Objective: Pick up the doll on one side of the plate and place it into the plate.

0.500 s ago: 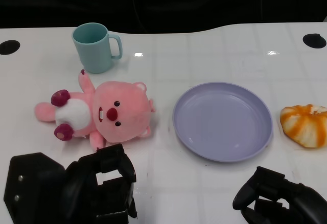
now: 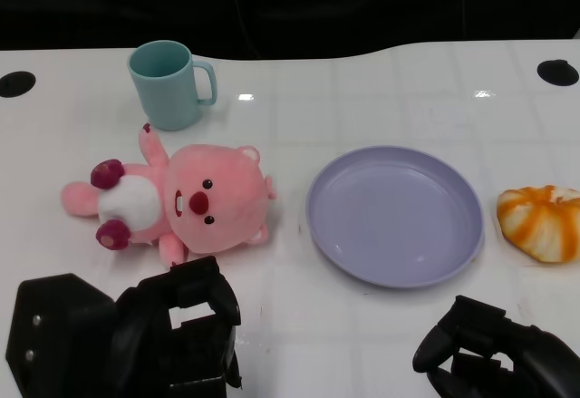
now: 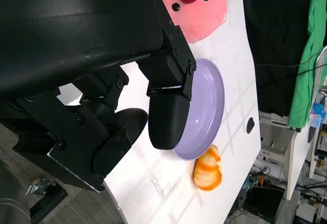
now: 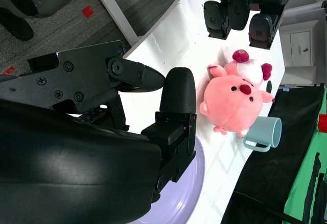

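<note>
On the white bench, going from left to right: the left hand sits low at the near edge, its black fingers shut and holding nothing, just short of the doll without touching it. The left wrist view shows the same, fingers shut over bare bench with the plate's rim behind them.

Beyond that hand lies the pink doll, a plush animal on its back with a white belly, a red nose and dark pink paws. Its head points toward the plate and its feet toward the left. It rests on the bench to the left of the plate, near its rim but apart from it. Behind the doll, farther from the robot, a teal mug stands upright with its handle turned to the right.

The lilac plate lies right of centre, flat on the bench, with nothing in it. To its right, just beside the rim, sits an orange and white striped bun-like object.

The right hand is at the near right edge, below the plate, fingers shut and holding nothing; in the right wrist view its fingers reach out above the bench and the plate's edge
</note>
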`<state>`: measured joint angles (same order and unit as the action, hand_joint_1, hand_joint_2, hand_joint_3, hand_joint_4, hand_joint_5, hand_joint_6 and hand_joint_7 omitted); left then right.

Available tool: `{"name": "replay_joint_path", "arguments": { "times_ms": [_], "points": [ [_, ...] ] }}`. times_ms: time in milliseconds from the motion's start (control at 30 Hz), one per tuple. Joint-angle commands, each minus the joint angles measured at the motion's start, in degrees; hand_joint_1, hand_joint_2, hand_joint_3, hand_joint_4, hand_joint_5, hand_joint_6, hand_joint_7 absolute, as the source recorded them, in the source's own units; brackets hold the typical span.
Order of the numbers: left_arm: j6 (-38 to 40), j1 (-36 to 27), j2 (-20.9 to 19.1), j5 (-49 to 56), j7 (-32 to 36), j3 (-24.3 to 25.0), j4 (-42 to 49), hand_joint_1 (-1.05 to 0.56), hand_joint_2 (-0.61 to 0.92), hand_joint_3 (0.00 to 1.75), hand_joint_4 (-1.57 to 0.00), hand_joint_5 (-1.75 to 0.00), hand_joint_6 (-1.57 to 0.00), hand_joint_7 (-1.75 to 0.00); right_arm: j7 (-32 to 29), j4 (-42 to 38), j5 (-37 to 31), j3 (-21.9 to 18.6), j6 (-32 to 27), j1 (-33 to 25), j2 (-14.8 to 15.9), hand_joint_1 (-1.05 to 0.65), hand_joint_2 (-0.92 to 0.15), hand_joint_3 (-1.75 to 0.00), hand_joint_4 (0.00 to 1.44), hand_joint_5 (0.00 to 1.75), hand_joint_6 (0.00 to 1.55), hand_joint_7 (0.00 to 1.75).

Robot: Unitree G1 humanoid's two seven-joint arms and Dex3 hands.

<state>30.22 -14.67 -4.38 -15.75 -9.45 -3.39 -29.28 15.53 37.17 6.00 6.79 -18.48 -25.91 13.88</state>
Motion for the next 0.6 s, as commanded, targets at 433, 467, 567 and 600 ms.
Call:
{"name": "replay_joint_path", "arguments": {
  "times_ms": [433,467,567,600],
  "points": [
    [-4.4,-0.8,-0.6,0.2,-1.0,0.5,1.9,-0.03,0.45,1.4,-0.9,-1.74,-0.83,-1.59,-0.1,0.2,0.3,0.0,0.5,-0.5,-0.1,-0.24,-0.92,-0.5,0.68,1.75,0.51,1.64],
    [-5.1,-0.9,-0.5,0.2,-1.1,0.5,2.2,-0.02,0.45,1.39,-0.89,-1.74,-0.84,-1.56,-0.1,0.1,0.2,-0.1,0.6,-0.6,-0.1,-0.24,-0.92,-0.5,0.68,1.75,0.51,1.64],
    [-6.6,-1.1,0.6,-0.8,-1.0,1.2,2.7,-0.01,0.47,1.36,-0.86,-1.61,-0.85,-1.35,0.2,-0.2,0.5,-0.1,0.8,-0.5,-0.1,-0.24,-0.92,-0.5,0.68,1.75,0.52,1.64],
    [-7.2,-1.0,0.8,-1.0,-0.9,1.4,2.8,-0.01,0.47,1.35,-0.85,-1.58,-0.85,-1.3,0.3,-0.3,0.6,-0.1,0.9,-0.5,-0.1,-0.24,-0.92,-0.51,0.69,1.75,0.52,1.64]
  ]
}}
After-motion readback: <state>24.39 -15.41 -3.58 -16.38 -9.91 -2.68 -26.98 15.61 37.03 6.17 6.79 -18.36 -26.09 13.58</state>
